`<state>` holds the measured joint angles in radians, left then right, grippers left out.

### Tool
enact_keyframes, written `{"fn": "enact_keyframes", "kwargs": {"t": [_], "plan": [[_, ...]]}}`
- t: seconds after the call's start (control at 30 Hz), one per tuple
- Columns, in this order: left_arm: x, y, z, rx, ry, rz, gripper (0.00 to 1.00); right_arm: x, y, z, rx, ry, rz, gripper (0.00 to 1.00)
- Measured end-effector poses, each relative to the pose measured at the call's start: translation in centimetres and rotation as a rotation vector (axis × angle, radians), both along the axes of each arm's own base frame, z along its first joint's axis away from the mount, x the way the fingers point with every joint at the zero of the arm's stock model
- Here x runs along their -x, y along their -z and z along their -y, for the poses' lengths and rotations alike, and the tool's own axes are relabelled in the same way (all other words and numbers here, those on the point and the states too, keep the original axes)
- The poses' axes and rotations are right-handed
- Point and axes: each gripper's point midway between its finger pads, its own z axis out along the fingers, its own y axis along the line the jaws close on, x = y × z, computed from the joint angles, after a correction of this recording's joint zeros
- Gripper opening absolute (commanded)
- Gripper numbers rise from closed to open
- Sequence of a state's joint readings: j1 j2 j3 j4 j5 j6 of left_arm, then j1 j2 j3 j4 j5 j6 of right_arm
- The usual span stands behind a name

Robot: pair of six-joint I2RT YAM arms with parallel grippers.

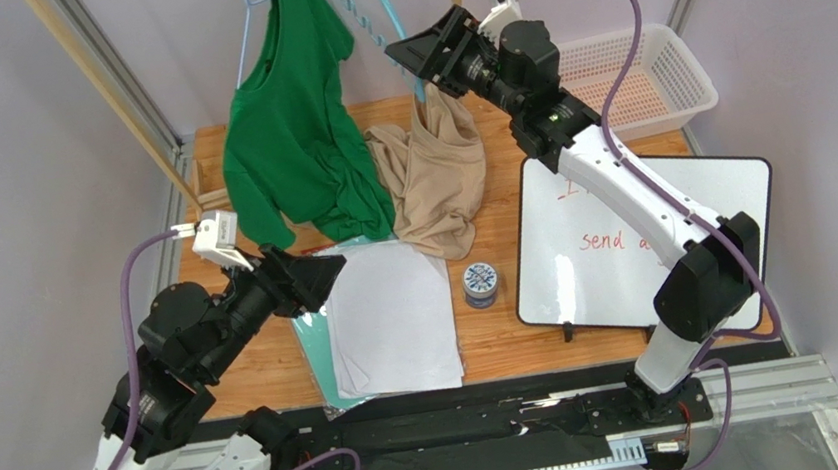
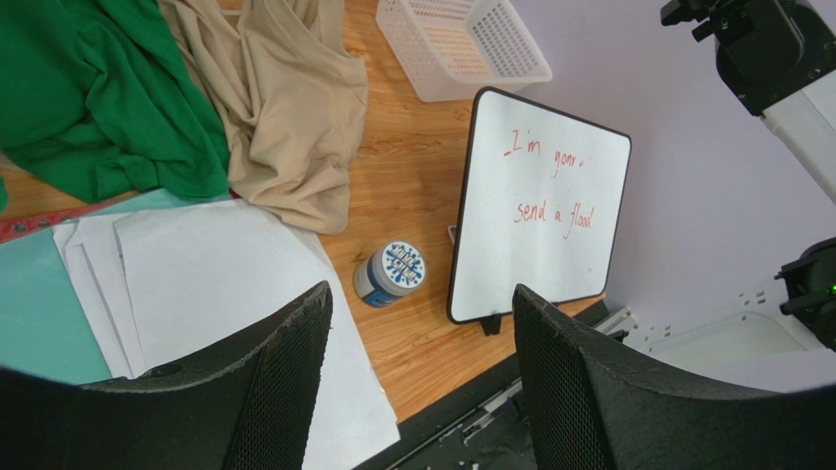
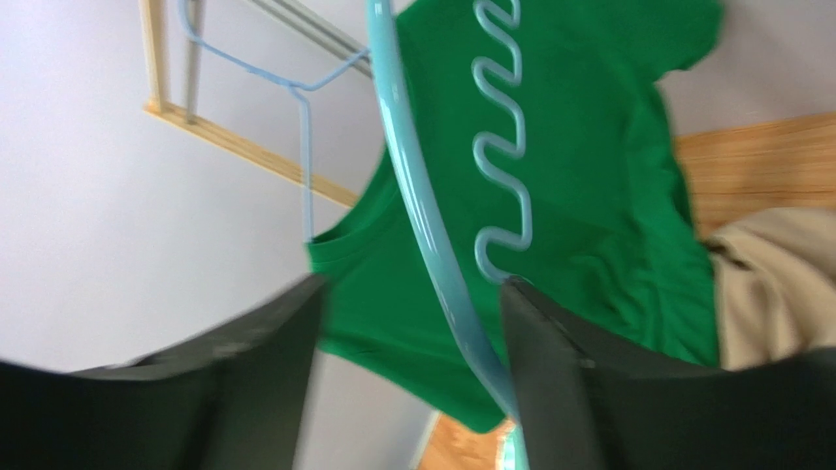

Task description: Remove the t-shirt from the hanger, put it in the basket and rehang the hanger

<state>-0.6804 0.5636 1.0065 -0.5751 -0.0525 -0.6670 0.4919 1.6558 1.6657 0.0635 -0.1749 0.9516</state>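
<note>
A green t-shirt [image 1: 296,141] [image 3: 589,147] hangs by its collar from a thin blue wire hanger [image 1: 246,4] [image 3: 304,147] at the back, its hem bunched on the table. A beige t-shirt [image 1: 434,176] [image 2: 285,108] lies crumpled on the wood beside it. A teal plastic hanger [image 1: 381,1] [image 3: 432,245] hangs with its tip still in the beige t-shirt. My right gripper [image 1: 410,66] [image 3: 412,289] is open, raised at the teal hanger, whose arm runs between the jaws close to the right finger. My left gripper [image 1: 324,282] [image 2: 422,294] is open and empty, above the papers.
White sheets [image 1: 393,315] lie on a teal folder [image 1: 314,353] at the front. A blue-lidded jar [image 1: 479,284] stands beside a whiteboard [image 1: 638,226] with red writing. A white basket [image 1: 639,74] sits at the back right. Wooden posts [image 1: 111,95] frame the rack.
</note>
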Motion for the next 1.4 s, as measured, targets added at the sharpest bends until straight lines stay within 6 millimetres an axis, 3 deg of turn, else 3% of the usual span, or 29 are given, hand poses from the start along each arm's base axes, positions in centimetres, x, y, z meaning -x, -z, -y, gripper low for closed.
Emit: {"fn": "enact_keyframes", "kwargs": {"t": [0.07, 0.17, 0.43, 0.77, 0.97, 1.23, 1.4], "plan": [[-0.1, 0.1, 0.1, -0.003, 0.003, -0.005, 0.73, 0.0, 1.0, 0.4, 0.065, 0.018, -0.014, 0.92], [-0.1, 0.3, 0.3, -0.005, 0.009, -0.01, 0.73, 0.5, 1.8, 1.2, 0.169, 0.034, -0.009, 0.99], [-0.3, 0.6, 0.7, -0.007, 0.02, -0.019, 0.73, 2.5, 4.3, 3.2, 0.379, 0.04, 0.039, 1.0], [-0.4, 1.1, 0.9, -0.013, 0.024, -0.028, 0.74, 5.3, 12.1, 6.3, 0.584, 0.049, 0.037, 1.0], [-0.6, 1.9, 1.1, -0.021, 0.026, -0.038, 0.74, 3.3, 15.0, 6.1, 0.69, 0.044, 0.072, 1.0], [-0.5, 2.0, 1.2, -0.033, 0.035, -0.03, 0.75, -1.9, 23.4, 4.8, 0.866, 0.017, 0.006, 1.0], [-0.2, 2.2, 0.7, -0.055, 0.033, -0.02, 0.76, -4.8, 25.4, 4.6, 0.963, 0.015, 0.057, 1.0]]}}
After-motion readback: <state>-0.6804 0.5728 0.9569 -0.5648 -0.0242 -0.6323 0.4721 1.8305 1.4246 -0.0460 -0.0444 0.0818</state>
